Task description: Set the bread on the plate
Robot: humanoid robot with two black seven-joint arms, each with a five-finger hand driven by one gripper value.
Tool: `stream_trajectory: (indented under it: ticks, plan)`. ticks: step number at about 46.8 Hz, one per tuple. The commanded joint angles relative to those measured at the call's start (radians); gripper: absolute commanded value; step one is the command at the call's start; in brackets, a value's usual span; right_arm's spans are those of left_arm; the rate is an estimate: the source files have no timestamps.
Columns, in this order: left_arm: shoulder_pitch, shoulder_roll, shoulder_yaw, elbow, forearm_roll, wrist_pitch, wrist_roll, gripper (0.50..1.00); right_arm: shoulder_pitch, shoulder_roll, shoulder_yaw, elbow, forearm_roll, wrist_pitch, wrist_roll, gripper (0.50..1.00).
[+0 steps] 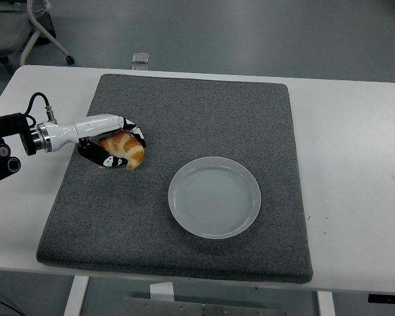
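The left hand (112, 143) has its fingers clamped around the bread (122, 149), just above the mat (184, 217), to the left of the plate (214, 196). The bread looks light, soft and crumbly; a gentle hold across its thick middle seems best.

Black left arm (3, 148), looping black cable, silver wrist ring, glossy white left hand (108, 141), black-and-white fingers (108, 160)

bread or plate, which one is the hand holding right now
The bread: the left hand has its fingers curled around it over the grey mat. The white plate sits apart to its right, empty and untouched.
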Motion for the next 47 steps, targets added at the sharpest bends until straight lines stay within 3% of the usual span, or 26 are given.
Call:
stream_trajectory:
  ticks: [1, 13, 19, 25, 38, 47]
  plan:
    - [-0.007, 0.039, -0.006, -0.001, -0.006, -0.001, 0.000, 0.500, 0.000, 0.000, 0.000, 0.000, 0.000, 0.000, 0.000, 0.930]
    - [-0.148, 0.155, -0.016, -0.001, -0.009, -0.012, 0.000, 0.500, 0.000, 0.000, 0.000, 0.001, 0.000, 0.000, 0.000, 0.930]
    - [-0.257, 0.152, -0.005, -0.004, -0.008, -0.032, 0.000, 0.500, 0.000, 0.000, 0.000, 0.000, 0.000, 0.000, 0.000, 0.930]
    - [-0.345, 0.137, -0.003, -0.021, -0.006, -0.092, 0.000, 0.500, 0.000, 0.000, 0.000, 0.000, 0.000, 0.000, 0.000, 0.930]
    - [-0.435, 0.016, -0.002, -0.176, 0.007, -0.136, 0.005, 0.500, 0.000, 0.000, 0.000, 0.000, 0.000, 0.000, 0.000, 0.930]
    - [-0.439, -0.111, 0.004, -0.221, 0.012, -0.138, 0.009, 0.500, 0.000, 0.000, 0.000, 0.000, 0.000, 0.000, 0.000, 0.930]
